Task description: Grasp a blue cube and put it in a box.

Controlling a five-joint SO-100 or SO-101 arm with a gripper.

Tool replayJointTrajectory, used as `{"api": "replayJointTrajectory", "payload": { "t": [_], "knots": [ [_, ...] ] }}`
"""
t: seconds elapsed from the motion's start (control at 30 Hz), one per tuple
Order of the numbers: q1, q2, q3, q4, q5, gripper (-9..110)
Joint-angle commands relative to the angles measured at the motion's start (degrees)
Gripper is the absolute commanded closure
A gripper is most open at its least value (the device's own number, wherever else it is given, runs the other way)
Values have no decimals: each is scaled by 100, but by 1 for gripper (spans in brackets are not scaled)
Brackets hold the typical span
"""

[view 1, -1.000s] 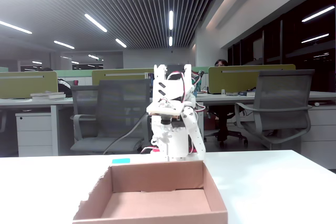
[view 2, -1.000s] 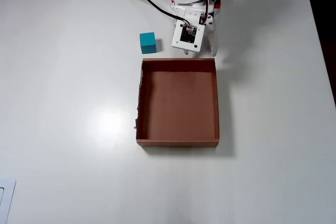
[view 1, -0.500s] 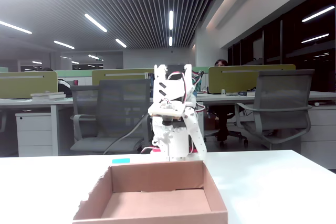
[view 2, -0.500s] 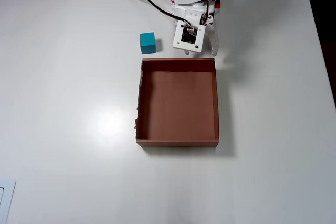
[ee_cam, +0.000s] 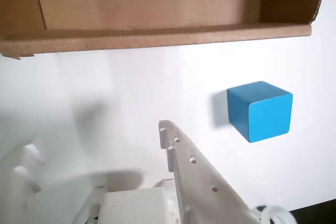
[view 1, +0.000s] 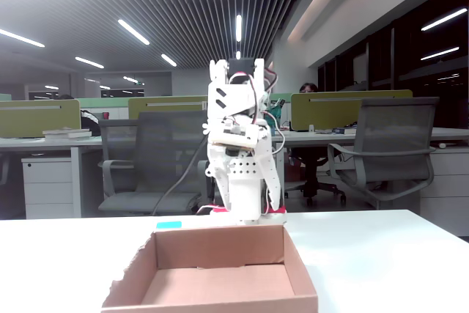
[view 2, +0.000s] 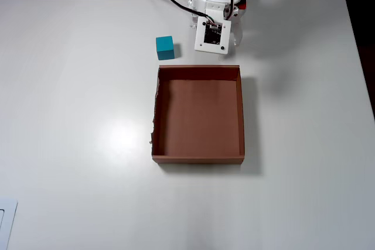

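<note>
The cube sits on the table near its far edge in the overhead view, just outside the box. The tool hangs spread, empty.

The white table carries the box and the blue cube (just beside it).

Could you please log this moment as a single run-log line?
phase: pre-grasp | end effector: open, empty, above table | blue cube: on table, outside box, near its corner | box: empty | cube untouched
</note>
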Motion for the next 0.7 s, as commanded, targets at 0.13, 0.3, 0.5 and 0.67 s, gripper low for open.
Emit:
{"api": "replayJointTrajectory", "payload": {
  "t": [0.13, 0.3, 0.5, 0.67],
  "knots": [
    [817, -773, -905, 202, -1301, 73],
    [1494, -1301, -1310, 211, -2030, 72],
    [2180, -1696, -1635, 220, -2725, 71],
    [2839, -1846, -1758, 167, -3270, 70]
  ]
}}
